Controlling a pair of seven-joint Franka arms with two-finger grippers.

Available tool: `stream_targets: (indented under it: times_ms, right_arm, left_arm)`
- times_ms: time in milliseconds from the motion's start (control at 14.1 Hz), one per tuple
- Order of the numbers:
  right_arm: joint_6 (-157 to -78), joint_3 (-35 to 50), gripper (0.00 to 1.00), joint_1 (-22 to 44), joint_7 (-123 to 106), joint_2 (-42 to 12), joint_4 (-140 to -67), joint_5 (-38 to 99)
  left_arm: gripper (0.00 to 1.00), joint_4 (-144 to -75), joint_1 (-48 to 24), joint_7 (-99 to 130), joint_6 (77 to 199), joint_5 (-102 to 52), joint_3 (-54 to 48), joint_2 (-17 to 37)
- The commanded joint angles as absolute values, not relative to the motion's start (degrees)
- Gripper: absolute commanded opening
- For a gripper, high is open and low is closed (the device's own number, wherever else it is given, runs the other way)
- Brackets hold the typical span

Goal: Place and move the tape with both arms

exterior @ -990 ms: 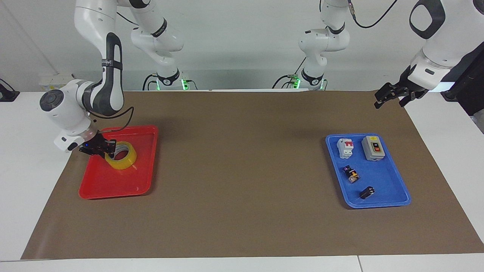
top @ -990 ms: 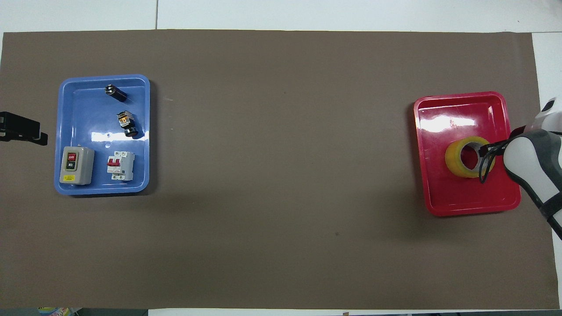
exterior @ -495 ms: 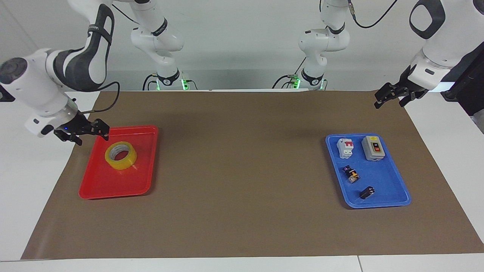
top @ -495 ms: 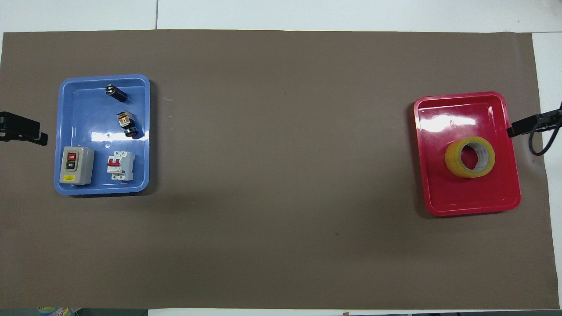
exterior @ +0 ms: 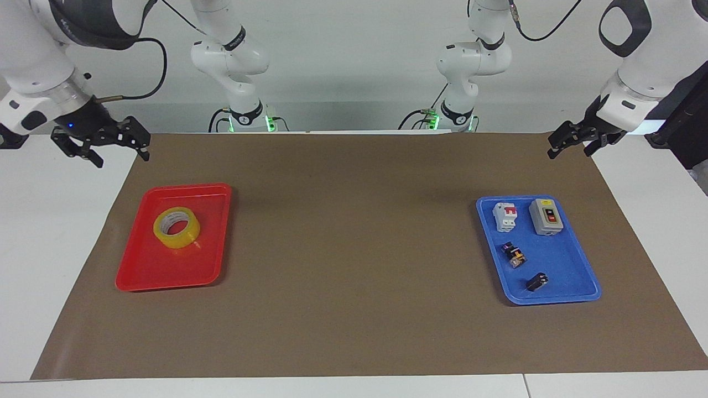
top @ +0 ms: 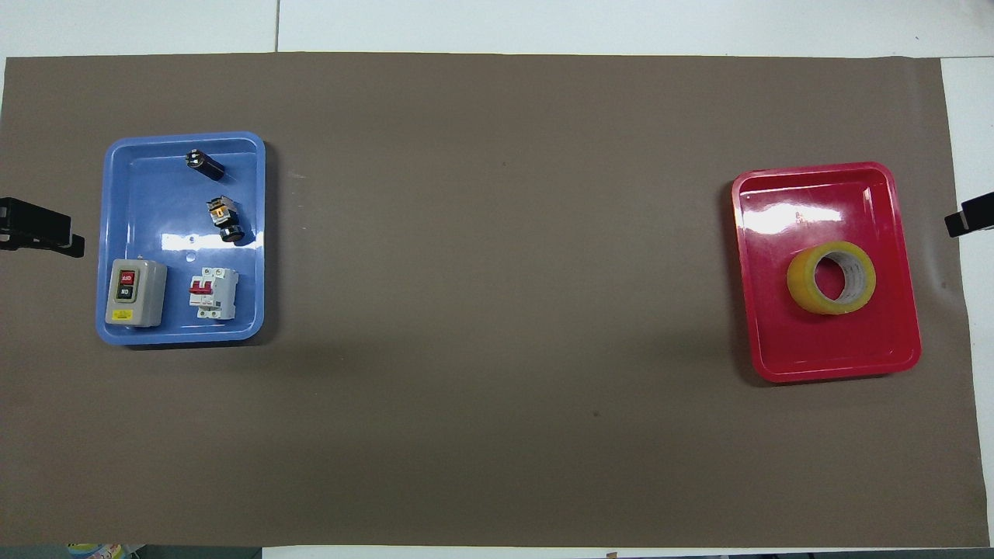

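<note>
Reading the grey switch box (top: 135,292) in the blue plastic tray (top: 116,163), we make out a red key and a black key, lettering too small to be sure of; beside it stands a white circuit breaker (top: 213,293); the roll of translucent yellow packing tape (exterior: 176,227) lies flat in the red plastic tray (exterior: 138,271) at the right arm's end of the desk; a second ago our right tool (exterior: 100,148) was at the roll, now it hangs raised over the brown mat's edge, fingers spread, empty; our left tool (exterior: 572,143) waits open, empty, unmoved.

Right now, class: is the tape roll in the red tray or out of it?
In: the tape roll lies flat inside the red tray.
</note>
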State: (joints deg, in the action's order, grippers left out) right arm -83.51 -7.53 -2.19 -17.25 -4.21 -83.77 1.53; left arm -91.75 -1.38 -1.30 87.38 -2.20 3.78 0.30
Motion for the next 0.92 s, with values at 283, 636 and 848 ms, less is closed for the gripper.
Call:
stream_targets:
  times_ms: [283, 636, 848]
  right_arm:
    - [-83.7, -7.6, 1.00, -1.9, -16.3, 1.0, -90.3, -1.8]
    - [-82.4, -4.2, 1.00, -5.3, -16.4, 1.6, -89.6, -3.0]
    - [-83.2, -4.8, 1.00, -5.6, -16.3, 0.6, -89.2, -2.5]
  left_arm:
    - [1.00, -93.1, -1.4, -1.7, 87.0, -3.3, 3.9, -1.1]
    - [1.00, -93.1, -1.4, -1.7, 87.1, -3.3, 3.9, -1.1]
    - [1.00, -93.1, -1.5, -1.7, 87.0, -3.3, 3.9, -1.1]
